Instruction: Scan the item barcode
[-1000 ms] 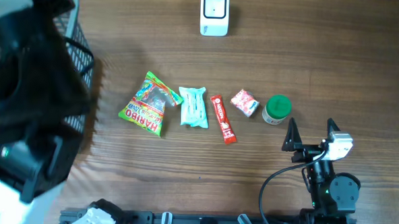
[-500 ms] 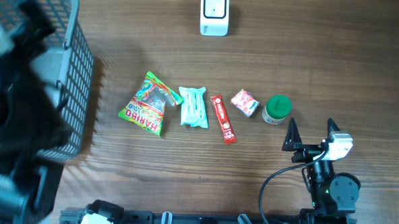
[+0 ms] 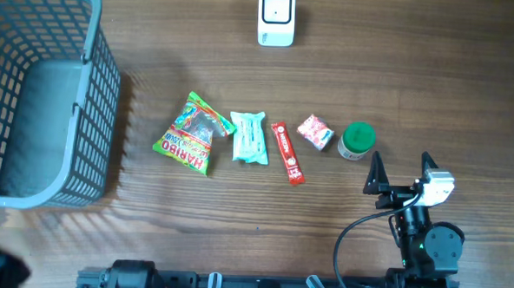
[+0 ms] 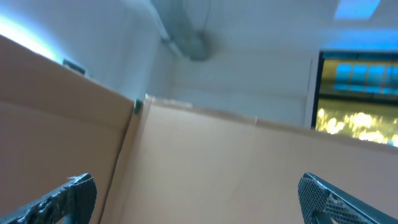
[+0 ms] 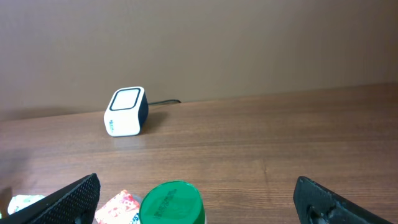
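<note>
items: Haribo bag [image 3: 188, 134], pale packet [image 3: 249, 137], red stick sachet [image 3: 287, 152], red-white pack [image 3: 315, 132], green-lidded jar [image 3: 356, 140], spaced in a mid-surface row, probably for single picks | barcode scanner [image 3: 276, 16]: far edge | right tool [image 3: 401, 159]: open, empty, near jar | left tool [image 4: 199, 199]: open, aimed off-surface | basket [image 3: 94, 85]: left edge

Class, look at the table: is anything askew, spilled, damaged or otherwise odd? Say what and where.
Nothing is spilled or damaged. The green and yellow sweet bag and small red and white box lie tilted. One oddity: the left gripper points up at tan wall panels, not the wooden table.
</note>
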